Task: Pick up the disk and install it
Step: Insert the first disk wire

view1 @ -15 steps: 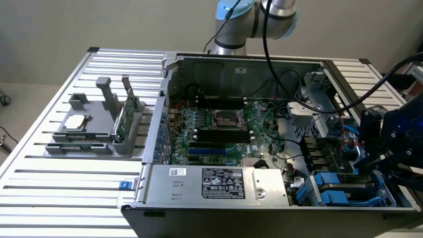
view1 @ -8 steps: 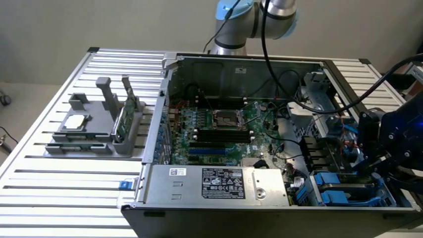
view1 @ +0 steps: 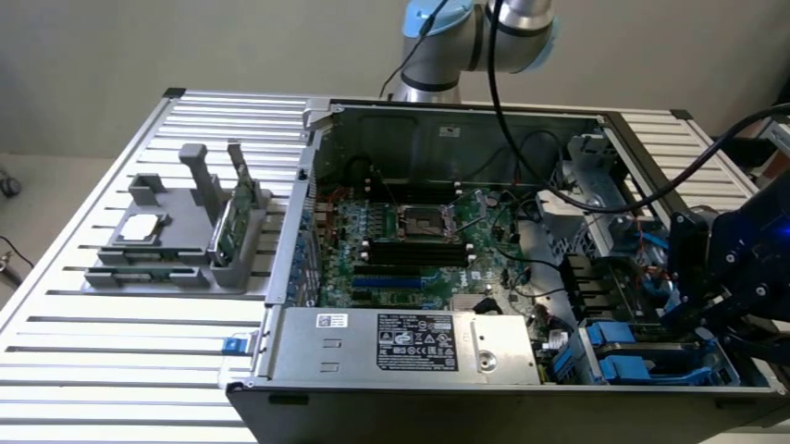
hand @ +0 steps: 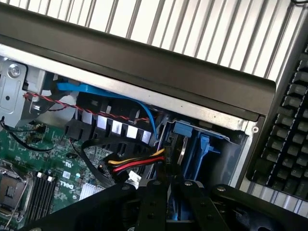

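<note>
The disk (hand: 204, 144) stands on edge in the drive bay at the corner of the open computer case (view1: 408, 338), its blue carrier showing beside a dark metal slab. My gripper (hand: 167, 182) hangs right over it, black fingers (hand: 153, 197) drawn close together around the disk's upper edge, with blue plastic showing in the narrow gap. In the exterior view, the gripper (view1: 697, 310) is low over the bay (view1: 623, 344) at the case's front corner on the exterior view's right.
Red, yellow and black power wires (hand: 137, 162) and a blue cable (hand: 91, 90) run close by the bay. A grey fixture (view1: 166, 245) holds a silver chip and a green card. A black keyboard (hand: 288, 120) lies outside the case wall.
</note>
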`<state>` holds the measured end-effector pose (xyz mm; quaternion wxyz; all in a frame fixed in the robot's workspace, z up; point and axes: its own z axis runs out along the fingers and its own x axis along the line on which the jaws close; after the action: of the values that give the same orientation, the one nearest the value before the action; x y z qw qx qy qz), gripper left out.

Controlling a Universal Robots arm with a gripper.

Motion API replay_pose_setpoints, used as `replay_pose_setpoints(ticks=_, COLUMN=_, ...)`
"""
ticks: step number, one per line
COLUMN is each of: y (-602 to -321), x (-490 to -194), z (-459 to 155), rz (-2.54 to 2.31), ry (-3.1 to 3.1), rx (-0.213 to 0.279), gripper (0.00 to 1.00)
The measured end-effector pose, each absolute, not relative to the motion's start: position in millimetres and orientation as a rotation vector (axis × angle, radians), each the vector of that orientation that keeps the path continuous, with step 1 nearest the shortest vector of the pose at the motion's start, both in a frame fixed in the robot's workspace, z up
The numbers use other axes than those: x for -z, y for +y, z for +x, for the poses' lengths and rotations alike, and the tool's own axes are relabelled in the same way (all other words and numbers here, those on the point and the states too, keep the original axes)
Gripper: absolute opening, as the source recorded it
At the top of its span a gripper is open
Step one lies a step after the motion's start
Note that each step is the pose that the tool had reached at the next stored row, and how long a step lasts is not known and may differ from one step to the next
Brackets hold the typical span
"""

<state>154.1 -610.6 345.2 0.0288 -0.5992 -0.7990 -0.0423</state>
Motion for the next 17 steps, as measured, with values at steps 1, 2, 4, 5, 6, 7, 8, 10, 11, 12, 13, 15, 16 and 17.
replay_pose_setpoints(ticks=1, y=-610.6, x=-345.1, z=154.1, rz=-1.854, ry=-2.462, rx=0.128, gripper=0.16)
replay_pose_setpoints(ticks=2, y=-610.6, x=-345.2, z=154.1, rz=-1.861, ry=-2.458, rx=0.127, gripper=0.16)
replay_pose_setpoints(ticks=4, y=-610.6, x=-345.5, z=154.1, rz=-1.879, ry=-2.444, rx=0.126, gripper=0.16)
replay_pose_setpoints(ticks=5, y=-610.6, x=-345.6, z=154.1, rz=-1.888, ry=-2.438, rx=0.126, gripper=0.16)
replay_pose_setpoints(ticks=6, y=-610.5, x=-345.6, z=154.1, rz=-1.896, ry=-2.431, rx=0.126, gripper=0.16)
replay_pose_setpoints(ticks=7, y=-610.6, x=-345.6, z=154.1, rz=-1.903, ry=-2.425, rx=0.126, gripper=0.16)
replay_pose_setpoints(ticks=8, y=-610.6, x=-345.7, z=154.1, rz=-1.91, ry=-2.42, rx=0.126, gripper=0.16)
replay_pose_setpoints(ticks=10, y=-610.5, x=-346.1, z=154.1, rz=-1.921, ry=-2.412, rx=0.126, gripper=0.16)
replay_pose_setpoints(ticks=11, y=-610.4, x=-346.3, z=154.0, rz=-1.925, ry=-2.409, rx=0.126, gripper=0.16)
replay_pose_setpoints(ticks=12, y=-610.2, x=-346.3, z=153.8, rz=-1.929, ry=-2.406, rx=0.126, gripper=0.16)
replay_pose_setpoints(ticks=13, y=-610.0, x=-346.3, z=153.6, rz=-1.933, ry=-2.403, rx=0.126, gripper=0.16)
replay_pose_setpoints(ticks=15, y=-609.5, x=-346.2, z=152.5, rz=-1.944, ry=-2.394, rx=0.127, gripper=0.16)
replay_pose_setpoints(ticks=16, y=-609.4, x=-346.3, z=151.8, rz=-1.951, ry=-2.389, rx=0.127, gripper=0.16)
replay_pose_setpoints(ticks=17, y=-608.9, x=-346.3, z=150.6, rz=-1.955, ry=-2.386, rx=0.127, gripper=0.16)
